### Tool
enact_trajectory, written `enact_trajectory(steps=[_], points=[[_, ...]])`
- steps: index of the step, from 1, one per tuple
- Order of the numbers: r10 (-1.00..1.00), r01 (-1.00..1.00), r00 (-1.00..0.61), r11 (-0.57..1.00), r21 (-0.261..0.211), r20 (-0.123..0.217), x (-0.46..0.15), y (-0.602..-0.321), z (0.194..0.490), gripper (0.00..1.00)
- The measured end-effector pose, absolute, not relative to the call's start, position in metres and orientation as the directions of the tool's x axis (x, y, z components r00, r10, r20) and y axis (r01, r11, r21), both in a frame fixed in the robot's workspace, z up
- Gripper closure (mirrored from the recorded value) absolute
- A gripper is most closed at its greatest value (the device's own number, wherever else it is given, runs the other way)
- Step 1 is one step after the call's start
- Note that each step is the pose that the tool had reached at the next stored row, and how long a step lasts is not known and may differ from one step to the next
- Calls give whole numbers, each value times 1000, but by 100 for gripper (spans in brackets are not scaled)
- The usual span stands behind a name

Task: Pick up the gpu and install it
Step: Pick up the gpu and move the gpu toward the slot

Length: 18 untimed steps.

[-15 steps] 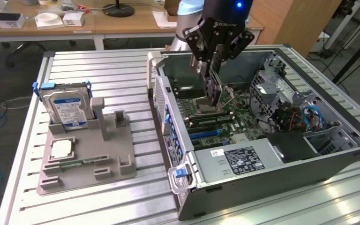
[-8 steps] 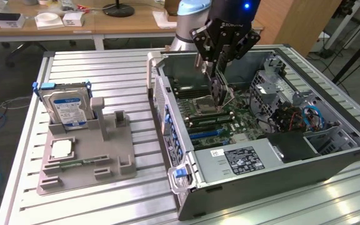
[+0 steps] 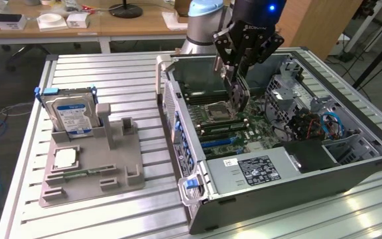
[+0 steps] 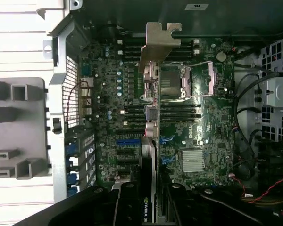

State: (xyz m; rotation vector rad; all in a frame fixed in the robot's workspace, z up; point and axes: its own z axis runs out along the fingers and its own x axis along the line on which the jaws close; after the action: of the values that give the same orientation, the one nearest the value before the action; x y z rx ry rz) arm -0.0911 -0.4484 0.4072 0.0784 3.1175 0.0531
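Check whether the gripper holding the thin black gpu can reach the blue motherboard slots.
Probably yes: the grey computer case lies open, and nothing stands between the gripper, shut on the gpu, and the blue slots.

gpu (image 3: 236,97) above motherboard (image 3: 240,130), inside case (image 3: 270,196)

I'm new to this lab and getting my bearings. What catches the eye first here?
The open computer case on the exterior view's right stands out first, its motherboard bared. Over it the tool grips the gpu, hanging edge-down above the board. On the exterior view's left, a silver hard drive stands upright in a grey holder.
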Motion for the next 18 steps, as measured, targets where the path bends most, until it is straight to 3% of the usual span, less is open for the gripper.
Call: enact_trajectory(steps=[18], points=[[51, 50, -998, 998, 34, -22, -67, -448, 406, 74]])
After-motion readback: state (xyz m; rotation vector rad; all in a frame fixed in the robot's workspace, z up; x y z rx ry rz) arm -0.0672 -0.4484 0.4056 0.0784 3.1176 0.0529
